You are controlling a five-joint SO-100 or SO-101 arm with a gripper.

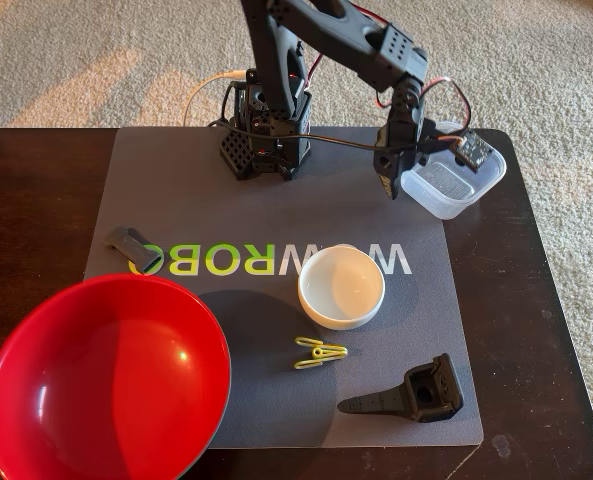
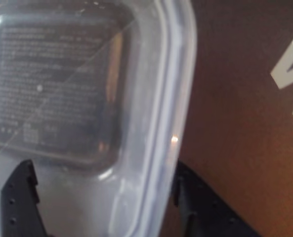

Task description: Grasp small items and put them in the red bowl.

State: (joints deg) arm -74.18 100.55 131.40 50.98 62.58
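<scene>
One clear tub [image 1: 454, 185], its wall between the spread claw [image 2: 106, 197] fingers, one red bowl [image 1: 104, 380], one white bowl [image 1: 341, 287].

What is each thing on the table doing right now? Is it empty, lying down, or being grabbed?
Clear square tub: upright, empty, one wall between the jaws.
Gripper: open, straddling the tub's wall.
Red bowl: upright, empty.
White bowl: upright, empty.
Yellow-green clip: lying loose on the mat.
Black pointed part: lying on its side.
Grey piece: lying flat.
</scene>
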